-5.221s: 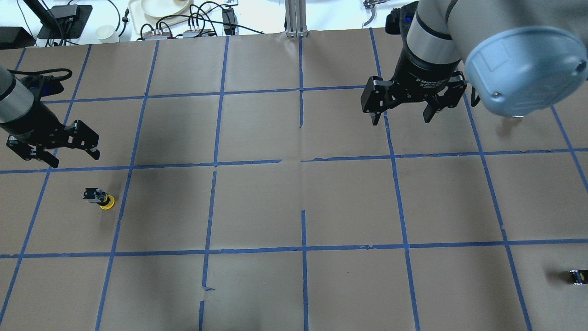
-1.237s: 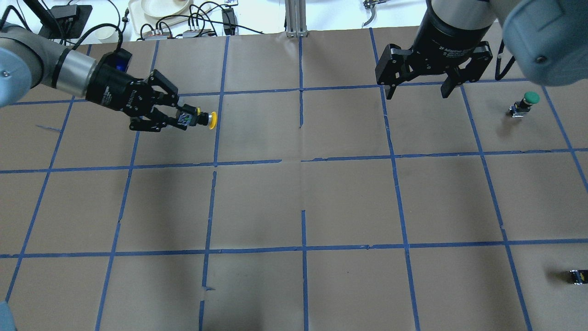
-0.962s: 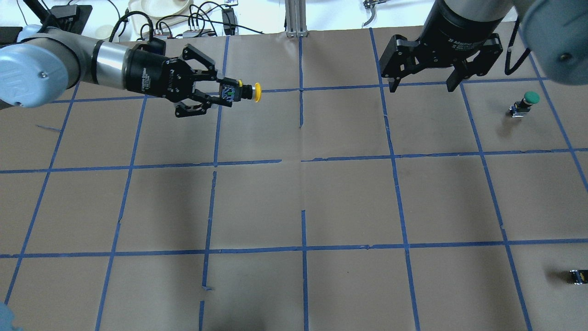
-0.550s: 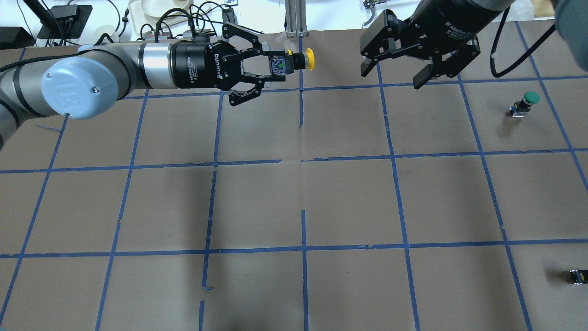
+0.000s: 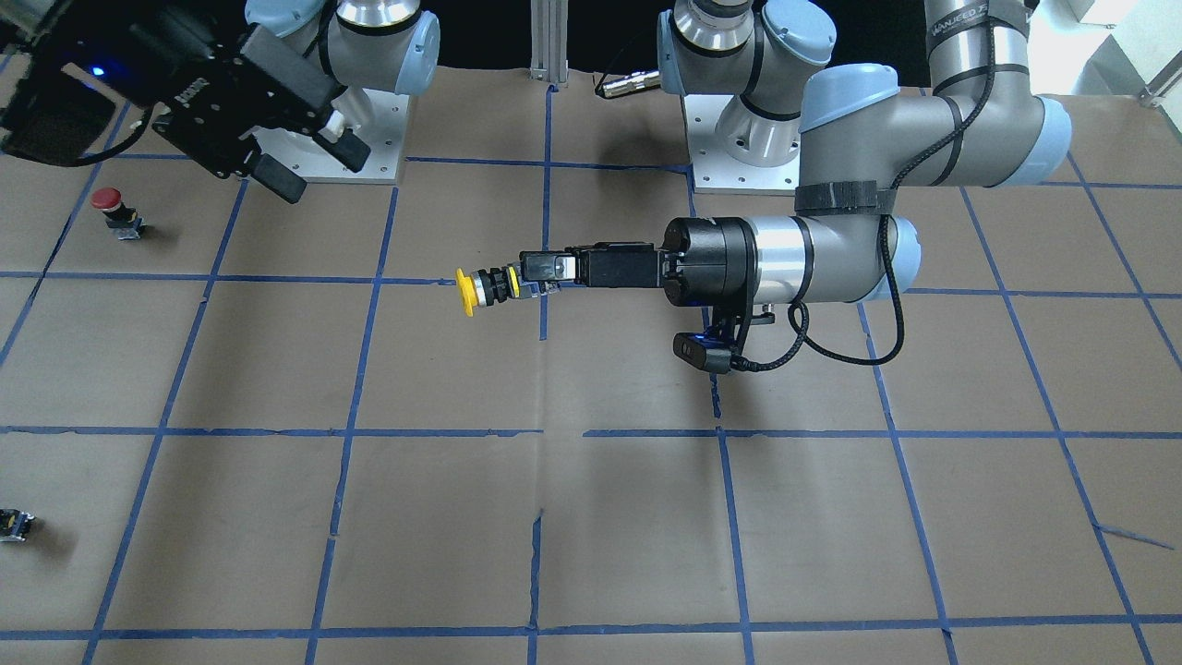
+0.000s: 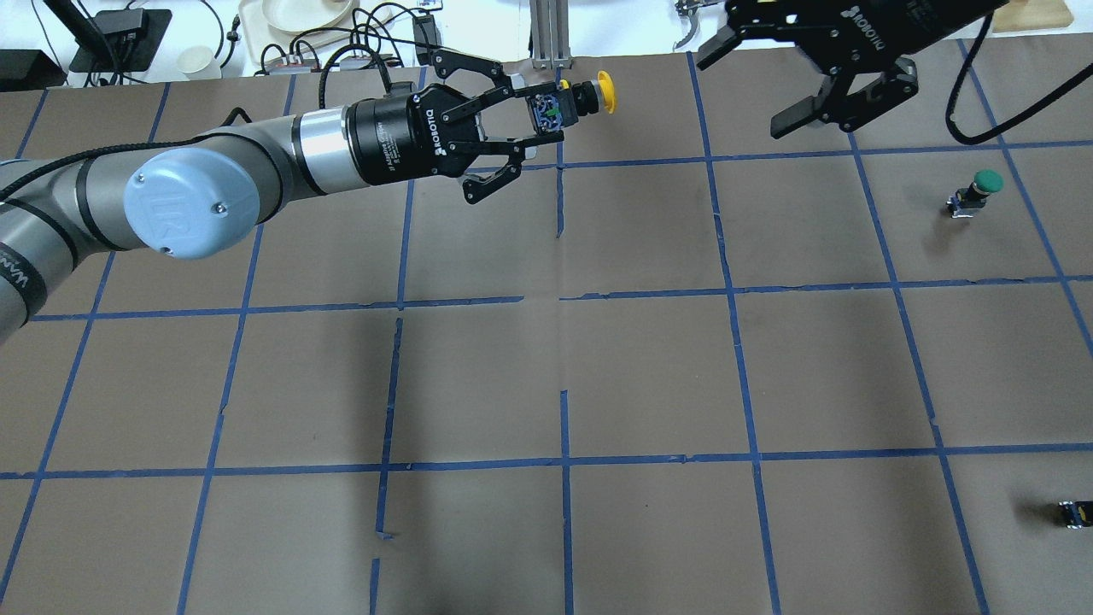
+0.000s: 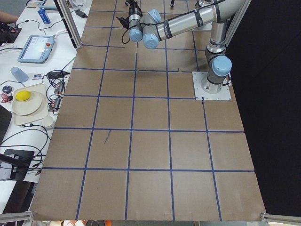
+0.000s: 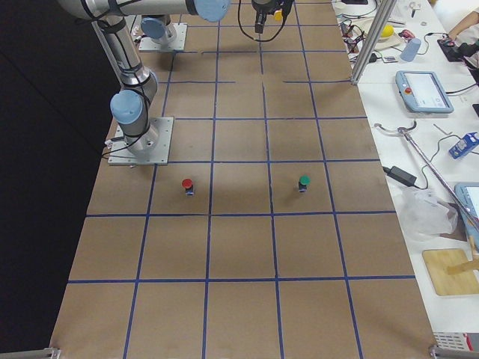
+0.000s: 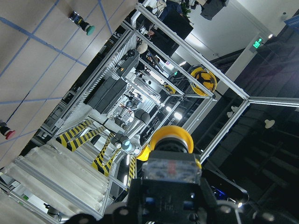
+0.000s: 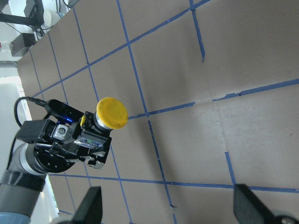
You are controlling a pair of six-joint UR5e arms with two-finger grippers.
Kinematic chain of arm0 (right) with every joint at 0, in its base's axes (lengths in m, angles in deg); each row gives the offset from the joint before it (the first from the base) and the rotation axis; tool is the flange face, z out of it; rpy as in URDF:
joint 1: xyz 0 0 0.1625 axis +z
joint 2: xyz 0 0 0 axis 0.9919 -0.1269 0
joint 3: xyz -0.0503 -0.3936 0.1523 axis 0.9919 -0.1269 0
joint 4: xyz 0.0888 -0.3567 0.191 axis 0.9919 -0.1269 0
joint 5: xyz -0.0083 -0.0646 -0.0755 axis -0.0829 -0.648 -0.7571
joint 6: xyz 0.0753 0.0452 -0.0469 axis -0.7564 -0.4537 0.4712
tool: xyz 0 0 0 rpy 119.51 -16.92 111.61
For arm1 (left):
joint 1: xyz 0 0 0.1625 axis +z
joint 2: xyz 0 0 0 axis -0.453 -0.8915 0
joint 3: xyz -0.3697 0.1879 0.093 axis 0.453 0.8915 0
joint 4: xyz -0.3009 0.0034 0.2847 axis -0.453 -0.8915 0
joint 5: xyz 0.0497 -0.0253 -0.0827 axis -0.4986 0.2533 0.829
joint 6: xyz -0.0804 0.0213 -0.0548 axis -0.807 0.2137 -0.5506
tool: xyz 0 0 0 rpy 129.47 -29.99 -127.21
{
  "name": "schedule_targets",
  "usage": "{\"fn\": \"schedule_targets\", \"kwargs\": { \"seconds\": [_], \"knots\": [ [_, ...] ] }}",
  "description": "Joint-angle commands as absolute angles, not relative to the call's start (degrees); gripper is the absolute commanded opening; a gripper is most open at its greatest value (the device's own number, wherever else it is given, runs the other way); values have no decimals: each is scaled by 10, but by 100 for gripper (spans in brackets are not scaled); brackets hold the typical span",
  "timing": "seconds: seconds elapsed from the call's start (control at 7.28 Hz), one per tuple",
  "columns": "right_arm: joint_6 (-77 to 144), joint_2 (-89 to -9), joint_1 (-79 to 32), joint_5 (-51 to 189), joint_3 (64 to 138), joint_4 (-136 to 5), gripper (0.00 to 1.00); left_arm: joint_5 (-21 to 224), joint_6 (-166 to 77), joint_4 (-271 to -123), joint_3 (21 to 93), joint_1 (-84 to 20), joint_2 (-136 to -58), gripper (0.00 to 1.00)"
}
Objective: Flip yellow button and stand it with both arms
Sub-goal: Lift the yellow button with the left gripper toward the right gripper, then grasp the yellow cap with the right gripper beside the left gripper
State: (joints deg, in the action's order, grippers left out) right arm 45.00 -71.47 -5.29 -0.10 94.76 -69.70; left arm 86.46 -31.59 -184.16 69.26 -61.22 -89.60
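My left gripper (image 6: 546,112) is shut on the body of the yellow button (image 6: 592,90) and holds it level, high above the table near the far middle, with the yellow cap pointing toward my right arm. The front view shows the same grip (image 5: 545,270) on the button (image 5: 483,287). My right gripper (image 6: 756,81) is open and empty, raised at the far right, apart from the button. In the right wrist view the button (image 10: 110,115) faces the camera, cap first. The left wrist view shows its cap (image 9: 171,138) beyond the body.
A green-capped button (image 6: 978,190) stands at the right. A red-capped button (image 5: 115,208) stands near my right arm's base. Its small dark body shows at the near right edge of the top view. A metal post (image 6: 546,34) and cables are at the far edge.
My left gripper picked the yellow button off the near left of the table and carried it up and right to the far middle. My right gripper rose and turned toward it.
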Motion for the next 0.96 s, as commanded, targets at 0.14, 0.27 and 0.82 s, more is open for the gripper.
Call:
{"fn": "schedule_targets", "kwargs": {
  "seconds": [0.14, 0.27, 0.82],
  "knots": [
    [447, -674, -91, 187, 1002, -610, 99, 952, -318, -1841, 710, -653, -891, 1],
    [444, -651, -84, 208, 1017, -609, 99, 973, -318, -1841, 712, -664, -891, 1],
    [397, -614, -57, 315, 1010, -602, 98, 978, -312, -1840, 728, -675, -889, 1]
  ]
}}
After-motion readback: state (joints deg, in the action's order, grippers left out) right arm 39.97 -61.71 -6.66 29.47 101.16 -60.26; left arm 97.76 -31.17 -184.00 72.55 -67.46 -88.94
